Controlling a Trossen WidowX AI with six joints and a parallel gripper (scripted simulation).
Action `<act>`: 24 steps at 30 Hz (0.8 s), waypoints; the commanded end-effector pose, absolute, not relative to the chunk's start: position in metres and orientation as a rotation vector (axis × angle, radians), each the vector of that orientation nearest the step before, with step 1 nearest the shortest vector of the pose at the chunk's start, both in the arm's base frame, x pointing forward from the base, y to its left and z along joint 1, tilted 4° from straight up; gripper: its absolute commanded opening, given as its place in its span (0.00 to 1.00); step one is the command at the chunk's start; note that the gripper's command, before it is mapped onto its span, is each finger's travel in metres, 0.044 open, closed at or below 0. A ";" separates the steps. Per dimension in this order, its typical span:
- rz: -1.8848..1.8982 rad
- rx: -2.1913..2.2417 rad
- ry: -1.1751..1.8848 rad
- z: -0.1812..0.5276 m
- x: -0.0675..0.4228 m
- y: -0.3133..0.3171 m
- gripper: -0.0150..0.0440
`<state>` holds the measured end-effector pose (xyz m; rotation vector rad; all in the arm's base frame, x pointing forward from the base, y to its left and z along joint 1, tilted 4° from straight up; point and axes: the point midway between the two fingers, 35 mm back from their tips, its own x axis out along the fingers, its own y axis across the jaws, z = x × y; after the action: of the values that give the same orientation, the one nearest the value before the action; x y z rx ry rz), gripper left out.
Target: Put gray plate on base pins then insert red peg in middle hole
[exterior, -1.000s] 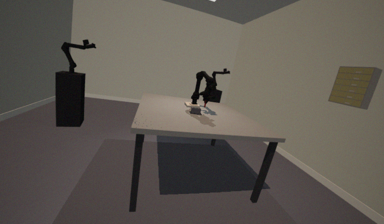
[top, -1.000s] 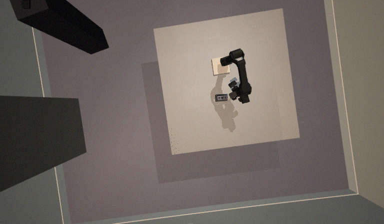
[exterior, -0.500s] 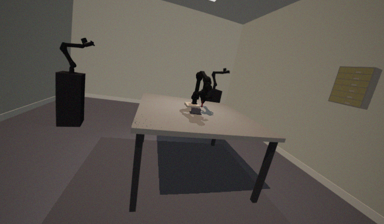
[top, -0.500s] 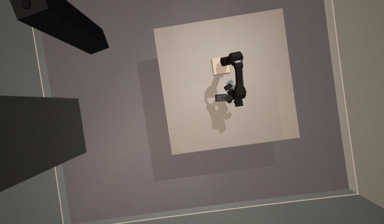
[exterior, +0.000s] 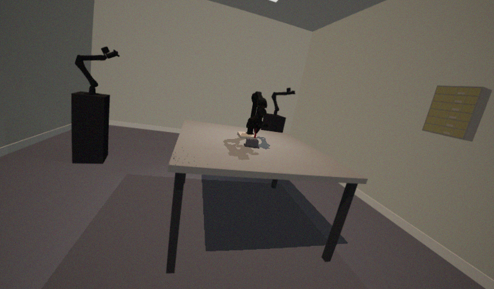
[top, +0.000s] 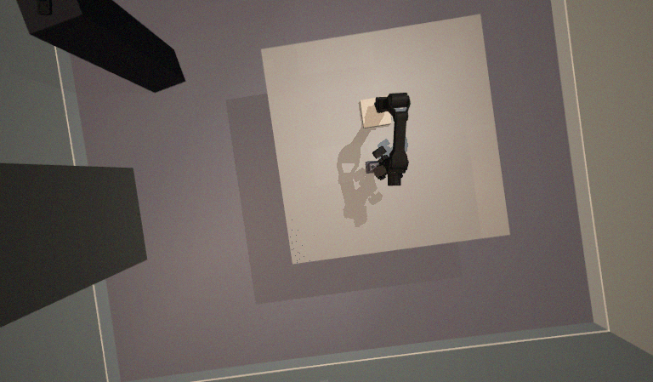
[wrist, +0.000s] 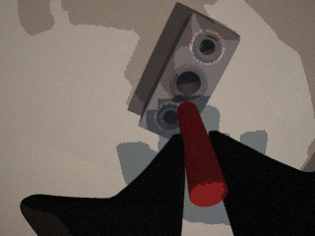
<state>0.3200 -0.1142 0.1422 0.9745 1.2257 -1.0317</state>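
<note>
Pale desk (exterior: 204,151) in a bare grey room, carrying the whole job near its middle, well away from every edge

Sat on that desk: the base (wrist: 153,74) with the gray plate (wrist: 197,59) already down flat on top, two pin ends showing in the outer holes, the middle hole (wrist: 188,82) dark and unfilled. First half of the task judged done for that reason

Held the red peg (wrist: 199,157) in the gripper (wrist: 197,177), closed tight on the shaft, with the far end left sticking out well past the fingers so that end could go into the hole before the fingers met the plate

Hung above the block in the wrist view, peg tip lying over the near end of the plate, just short of the middle hole. Seemed not yet lined up; depth hard to judge from one angle, so whether the tip touched the plate could not be told

From the side view, peg (exterior: 256,132) pointed steeply down just above the block, arm folded close over it. Probably called for a small shift toward the plate's centre, then a straight push down, and only then opening
</note>
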 end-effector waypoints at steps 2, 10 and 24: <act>-1.027 0.974 1.227 0.144 0.320 -0.130 0.25; -1.027 0.974 1.227 0.144 0.320 -0.129 0.25; -1.027 0.974 1.227 0.144 0.320 -0.129 0.25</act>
<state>0.3199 -0.1300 0.1436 0.9745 1.2236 -1.0332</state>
